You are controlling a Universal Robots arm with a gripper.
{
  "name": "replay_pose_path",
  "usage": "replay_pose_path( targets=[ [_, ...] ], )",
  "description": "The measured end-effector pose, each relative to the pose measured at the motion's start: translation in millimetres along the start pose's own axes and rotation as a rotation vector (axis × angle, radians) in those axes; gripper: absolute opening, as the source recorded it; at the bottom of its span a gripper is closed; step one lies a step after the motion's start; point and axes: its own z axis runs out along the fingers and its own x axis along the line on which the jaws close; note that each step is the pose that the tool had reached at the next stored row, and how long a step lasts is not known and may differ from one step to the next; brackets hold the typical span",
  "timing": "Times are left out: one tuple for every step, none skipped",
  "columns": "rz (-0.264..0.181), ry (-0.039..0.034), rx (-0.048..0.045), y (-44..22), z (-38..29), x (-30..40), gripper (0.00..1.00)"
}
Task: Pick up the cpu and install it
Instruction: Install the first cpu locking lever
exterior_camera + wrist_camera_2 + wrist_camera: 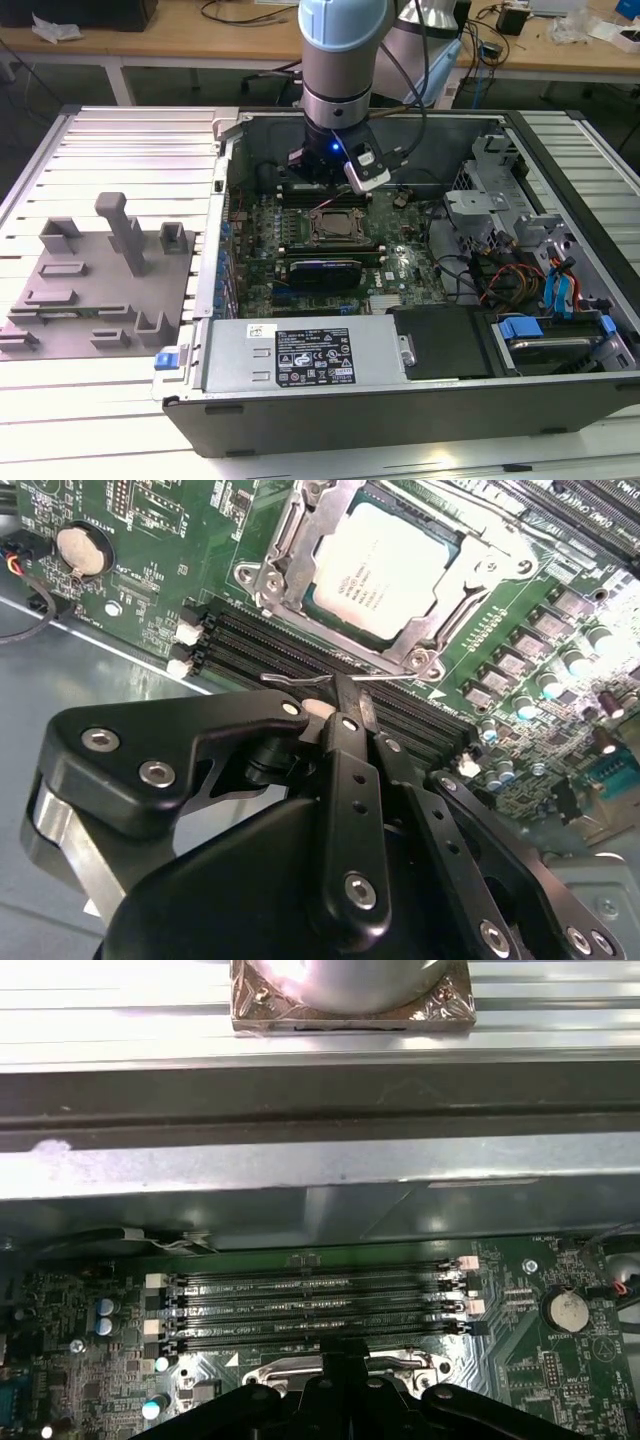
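Note:
The cpu [385,568], a flat square chip with a pale silvery top, lies inside the metal-framed socket [278,575] on the green motherboard. My gripper [350,702] hangs just above the black memory slots [270,640] beside that socket, apart from the chip. Its black fingers [345,740] are pressed together with nothing between them. In the first wrist view the gripper [340,1355] sits over the socket's edge. In the exterior view the arm reaches down into the open computer case, and the gripper [332,185] is just behind the socket [333,227].
A grey fixture tray [100,270] with upright blocks lies on the exterior view's left. The case wall [225,200], power supply [300,355], drive cage [490,200] and blue and orange cables [555,290] ring the motherboard. A coin battery [80,545] sits near the slots.

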Motion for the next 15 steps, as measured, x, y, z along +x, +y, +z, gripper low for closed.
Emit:
replay_pose_path(
  targets=[
    [0.0, -0.0001, 0.0, -0.1, 0.7, -0.1, 0.11],
    [0.001, -0.0002, 0.0001, -0.3, 1.9, -0.2, 0.11],
    [0.001, -0.0003, 0.0002, -0.4, 2.6, -0.4, 0.11],
    [0.002, -0.0003, 0.0003, -0.4, 2.9, -0.6, 0.11],
    [0.003, -0.0007, 0.0004, -0.5, 3.4, -1.1, 0.11],
    [0.006, -0.0014, 0.0004, -0.3, 3.9, -1.4, 0.11],
    [0.007, -0.0016, 0.0006, 0.0, 4.1, -1.4, 0.11],
    [0.007, -0.0017, 0.0008, 0.4, 4.2, -1.4, 0.11],
    [0.009, -0.002, 0.001, 1.0, 4.4, -1.3, 0.11],
    [0.01, -0.0024, 0.0013, 1.6, 4.6, -1.3, 0.11],
    [0.013, -0.0031, 0.002, 2.5, 5.0, -1.2, 0.11],
    [0.016, -0.0038, 0.0032, 3.8, 5.4, -1.1, 0.11],
    [0.017, -0.0042, 0.0036, 4.6, 5.6, -1.0, 0.11],
    [0.019, -0.0048, 0.0045, 5.6, 5.9, -1.0, 0.11],
    [0.023, -0.0058, 0.0064, 6.6, 6.4, -0.9, 0.11]
  ],
)
